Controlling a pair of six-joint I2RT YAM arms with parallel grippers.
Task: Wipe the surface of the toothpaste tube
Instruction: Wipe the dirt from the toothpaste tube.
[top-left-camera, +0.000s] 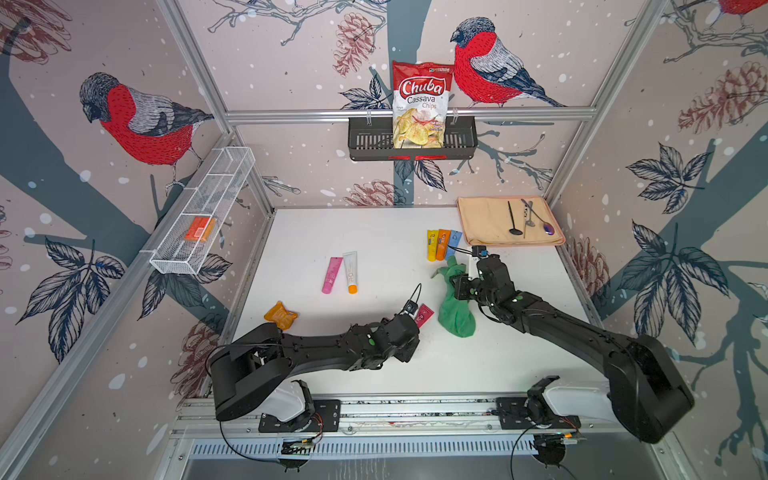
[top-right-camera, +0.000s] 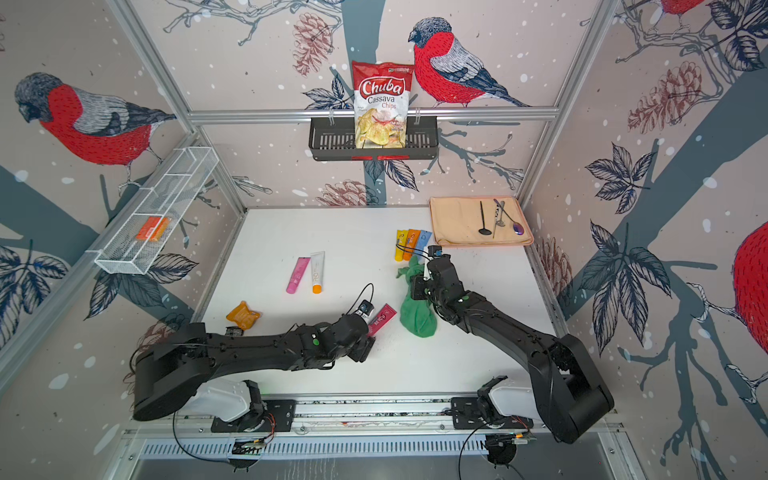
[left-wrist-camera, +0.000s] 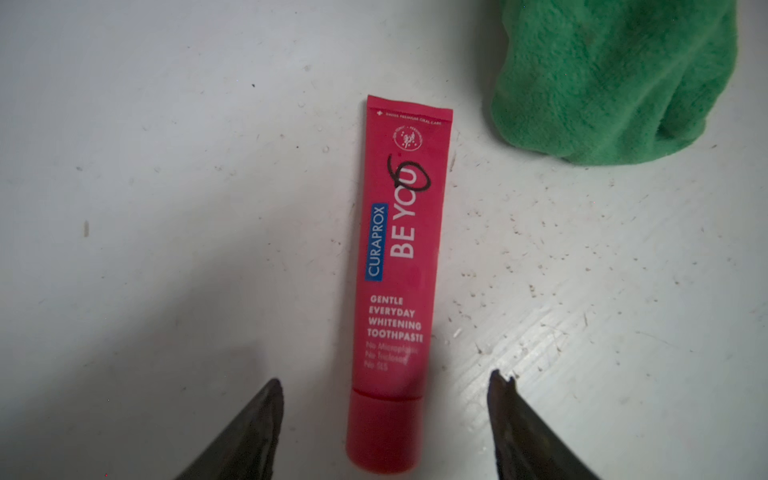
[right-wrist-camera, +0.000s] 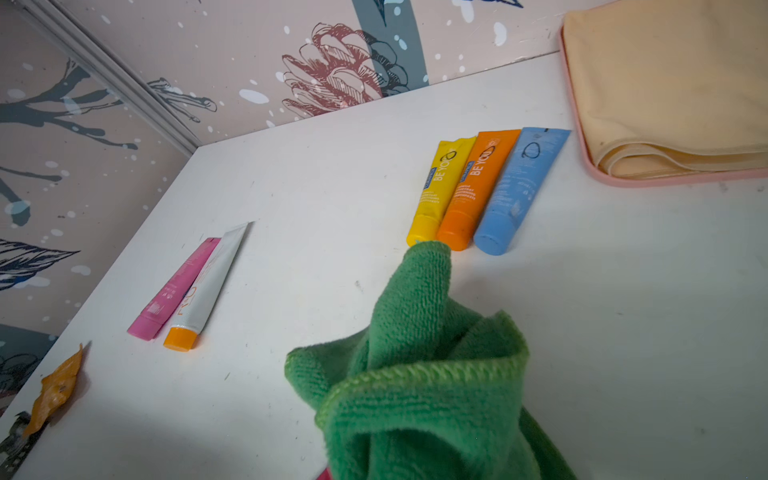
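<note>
The red plastic toothpaste tube (left-wrist-camera: 399, 270) lies flat on the white tabletop (left-wrist-camera: 166, 166), printed face up. A black pen scrawl shows across the lettering near its crimped end. Lying this way, the whole broad face is open to a wipe, which I judge to be the reason for the placement.

The left hand (left-wrist-camera: 384, 378) straddles the tube's cap end. Its two dark fingers (left-wrist-camera: 266, 419) stand well apart, one on each side of the cap, and neither appears to touch it. It grips nothing. In both top views the left arm's wrist covers that end of the tube (top-left-camera: 424, 314), so only the crimped half shows. From there the hand could close on the cap to steady the tube, though that is only a guess.

The green microfibre cloth (left-wrist-camera: 615, 79) is near the crimped end but apart from it. The right hand (top-left-camera: 455, 284) is clamped together on a bunched fold of the cloth, whose lower lobe (top-left-camera: 457, 320) sags down to the tabletop. The wiping surface is therefore ready but not yet on the tube.

Further off, a row of yellow, orange and blue tubes (right-wrist-camera: 473, 187) lies just past the cloth's tip.
</note>
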